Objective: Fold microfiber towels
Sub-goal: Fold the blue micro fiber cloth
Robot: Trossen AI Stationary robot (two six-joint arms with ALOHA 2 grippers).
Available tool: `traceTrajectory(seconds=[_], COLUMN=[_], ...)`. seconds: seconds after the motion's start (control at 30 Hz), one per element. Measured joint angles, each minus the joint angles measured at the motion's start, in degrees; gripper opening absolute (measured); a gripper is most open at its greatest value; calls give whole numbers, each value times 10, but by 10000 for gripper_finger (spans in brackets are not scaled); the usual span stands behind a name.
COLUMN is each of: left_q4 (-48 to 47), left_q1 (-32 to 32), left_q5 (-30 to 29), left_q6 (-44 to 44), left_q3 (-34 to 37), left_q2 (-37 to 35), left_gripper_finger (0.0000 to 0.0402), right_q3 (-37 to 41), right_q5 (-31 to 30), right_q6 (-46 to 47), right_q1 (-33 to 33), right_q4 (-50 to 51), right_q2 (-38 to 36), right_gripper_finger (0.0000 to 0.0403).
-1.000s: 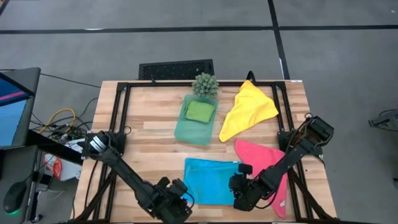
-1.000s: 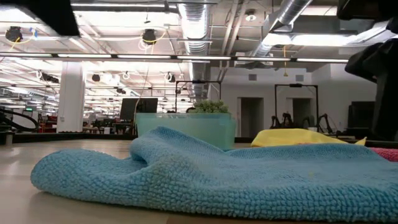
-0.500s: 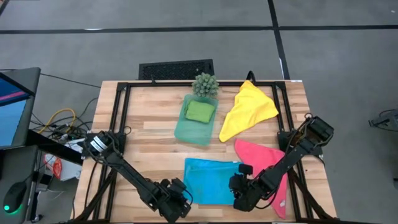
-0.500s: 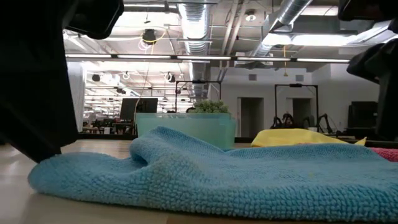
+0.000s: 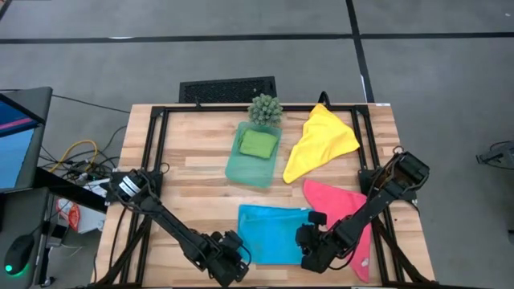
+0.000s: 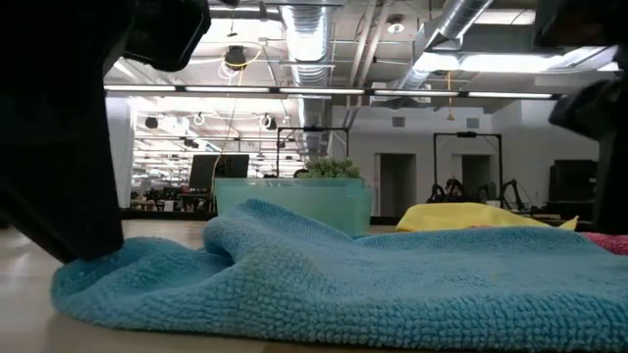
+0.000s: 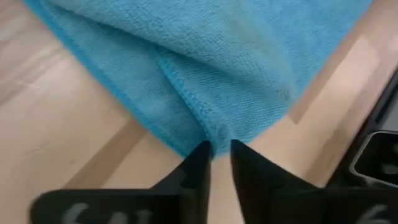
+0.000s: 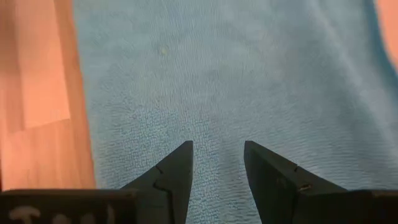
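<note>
The blue towel (image 5: 271,233) lies on the table near its front edge, with low folds on top. My left gripper (image 5: 235,258) is at the towel's near left corner and shut on it (image 7: 219,152). My right gripper (image 5: 307,243) is open, with its fingers (image 8: 217,155) over the towel's right part. The pink towel (image 5: 341,207) lies spread out to the right. The yellow towel (image 5: 320,143) lies at the far right. The lime green towel (image 5: 258,144) lies folded in the teal tray (image 5: 241,170). My left gripper pinches the blue towel's near left corner (image 7: 217,138) between its two fingers, at the hemmed edge. The fingers come down from above. The rest of the towel lies slack on the table (image 6: 392,284). My right gripper's open fingers stand on either side of a patch of the towel's right part (image 8: 217,124); I cannot tell whether they touch it.
A small spiky plant (image 5: 265,108) stands behind the tray at the far edge. Black frame rails (image 5: 152,152) run along the table's sides. Bare wood (image 5: 193,177) shows at the left.
My left gripper has come almost straight down to the table at the blue towel's near left corner. In the low view it has come down from above and now meets the towel's edge.
</note>
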State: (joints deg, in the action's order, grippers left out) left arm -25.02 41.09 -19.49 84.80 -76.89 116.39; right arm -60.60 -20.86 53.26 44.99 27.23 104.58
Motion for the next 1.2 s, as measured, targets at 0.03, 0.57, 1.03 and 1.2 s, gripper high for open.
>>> traceTrajectory(seconds=[0.03, 0.57, 1.03, 1.2], left_q4=[1, -56, -44, -21], left_q1=[0, 35, 43, 31], left_q5=[5, 48, 23, 8], left_q6=[-2, 46, 40, -32], left_q3=[-3, -60, -60, -60], left_q2=[0, -2, -2, -2], left_gripper_finger=[33, 2, 0, 0], right_q3=[0, 0, -4, -5], right_q5=[2, 8, 4, -16], right_q6=[5, 23, -11, -22], right_q1=[-1, -2, -9, 13], right_q4=[-3, -1, -1, 11], right_q2=[8, 34, 5, -51], right_gripper_finger=[165, 133, 134, 133])
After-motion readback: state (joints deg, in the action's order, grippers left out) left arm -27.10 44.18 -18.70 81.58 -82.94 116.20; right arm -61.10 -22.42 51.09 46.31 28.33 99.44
